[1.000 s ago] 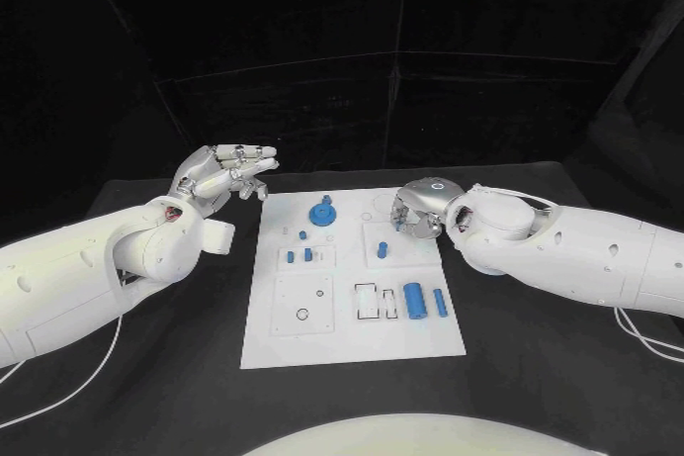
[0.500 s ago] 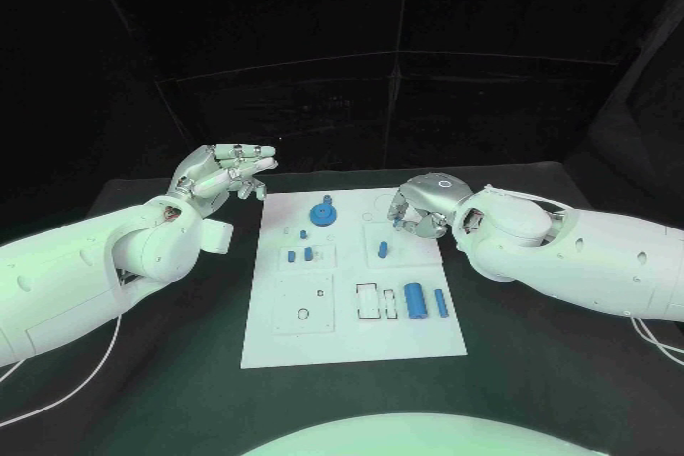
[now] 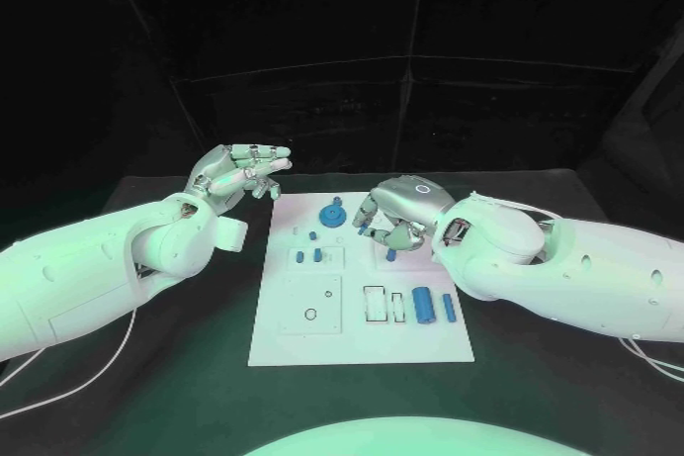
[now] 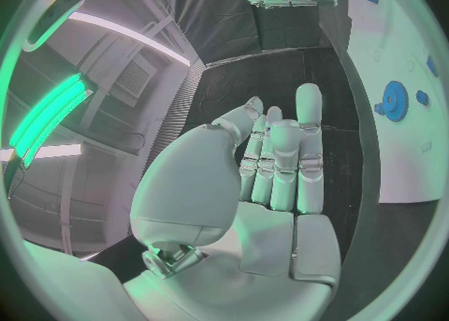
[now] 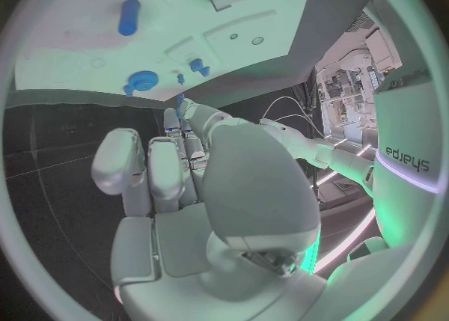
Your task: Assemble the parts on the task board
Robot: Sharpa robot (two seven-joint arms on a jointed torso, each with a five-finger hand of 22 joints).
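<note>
Head view: you see the white task board (image 3: 357,308) in the middle of the black table (image 3: 171,377); blue gear (image 3: 332,216) near its far edge, two blue cylinders (image 3: 422,301) toward its right side.
Right hand (image 3: 389,217): hangs over the board's far right part, fingers curled down; it holds a small blue peg between the fingertips.
Left hand (image 3: 239,171): raised off the board's far left corner, fingers loosely bent, holding nothing.
Left wrist view: your left hand's fingers (image 4: 285,153) stand close together, empty; the gear (image 4: 393,101) lies beyond.
Right wrist view: fingers (image 5: 164,167) folded narrow; the board (image 5: 187,14) beyond them.
</note>
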